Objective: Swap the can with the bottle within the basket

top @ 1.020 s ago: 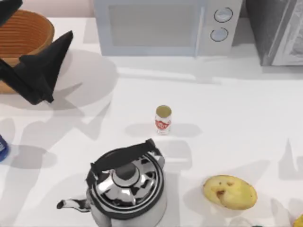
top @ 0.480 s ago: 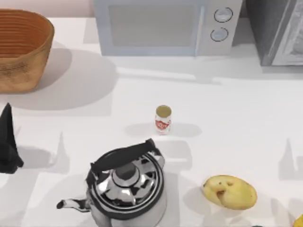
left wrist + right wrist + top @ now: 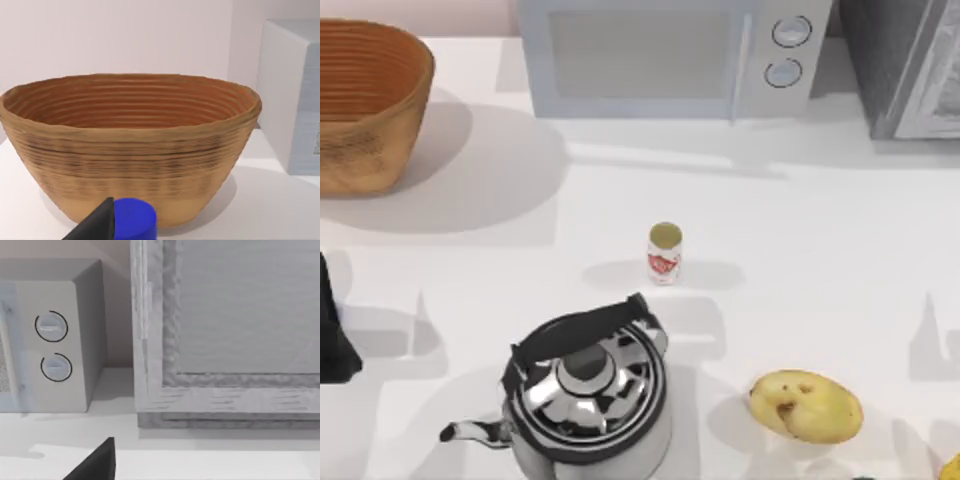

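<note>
Top view: the can [image 3: 664, 252] stands upright mid-tabletop; the basket [image 3: 365, 110] sits at the far-left corner, the left gripper [image 3: 332, 335] at the left edge, nearer both.

Left wrist view: the bottle [image 3: 133, 219] stands against a finger [image 3: 95, 225]; whether gripped, I cannot tell.

Right wrist view: right arm parked facing the grey appliance.

Left gripper [image 3: 332, 330] lower, nearer table edge — withdrawn

A white surface [image 3: 820, 230] carries the items below. A microwave [image 3: 670, 55] stands at the far edge, with two round dials [image 3: 788, 50] on its right panel. A grey appliance [image 3: 910, 65] stands just beside it at the far right. A chrome kettle [image 3: 585, 395] with a black handle sits at the near edge. A yellow potato [image 3: 807, 405] lies to its right, apart from it.
</note>
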You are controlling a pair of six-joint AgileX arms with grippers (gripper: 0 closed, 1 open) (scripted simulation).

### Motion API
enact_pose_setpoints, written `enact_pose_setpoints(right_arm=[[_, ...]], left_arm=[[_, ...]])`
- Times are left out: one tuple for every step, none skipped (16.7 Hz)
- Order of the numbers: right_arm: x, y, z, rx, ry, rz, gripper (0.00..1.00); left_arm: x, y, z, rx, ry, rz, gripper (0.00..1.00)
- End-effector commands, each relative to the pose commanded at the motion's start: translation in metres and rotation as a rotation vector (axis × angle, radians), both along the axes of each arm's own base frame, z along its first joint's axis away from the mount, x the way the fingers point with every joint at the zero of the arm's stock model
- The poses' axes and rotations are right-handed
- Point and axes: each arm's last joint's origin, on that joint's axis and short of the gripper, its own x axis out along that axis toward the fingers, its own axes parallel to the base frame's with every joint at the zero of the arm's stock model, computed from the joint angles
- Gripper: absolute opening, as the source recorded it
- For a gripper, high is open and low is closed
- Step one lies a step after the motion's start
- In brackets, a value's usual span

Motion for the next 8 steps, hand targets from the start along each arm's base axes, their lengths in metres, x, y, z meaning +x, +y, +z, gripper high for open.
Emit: enact_pose_setpoints(right_arm=[[0.0, 0.0, 0.0, 0.0, 0.0, 0.0, 1.0], [0.0, 0.0, 0.0, 0.0, 0.0, 0.0, 1.0], [0.0, 0.0, 0.0, 0.0, 0.0, 0.0, 1.0], [0.0, 0.0, 0.0, 0.0, 0.0, 0.0, 1.0], [0.0, 0.0, 0.0, 0.0, 0.0, 0.0, 1.0], [0.0, 0.0, 0.0, 0.0, 0.0, 0.0, 1.0], [0.0, 0.0, 0.0, 0.0, 0.0, 0.0, 1.0], [0.0, 0.0, 0.0, 0.0, 0.0, 0.0, 1.0]], left_arm=[[0.0, 0.0, 0.001, 0.0, 0.0, -0.005, 1.0], [0.0, 0.0, 0.001, 0.0, 0.0, -0.005, 1.0], [0.001, 0.0, 0.001, 0.002, 0.0, -0.003, 1.0], [0.002, 0.001, 0.002, 0.006, 0.001, -0.002, 1.0], [0.004, 0.002, 0.002, 0.011, 0.005, -0.001, 1.0], [0.007, 0.003, 0.003, 0.018, 0.014, -0.001, 1.0], [0.01, 0.005, 0.002, 0.024, 0.029, -0.002, 1.0], [0.014, 0.007, 0.001, 0.031, 0.049, -0.003, 1.0]])
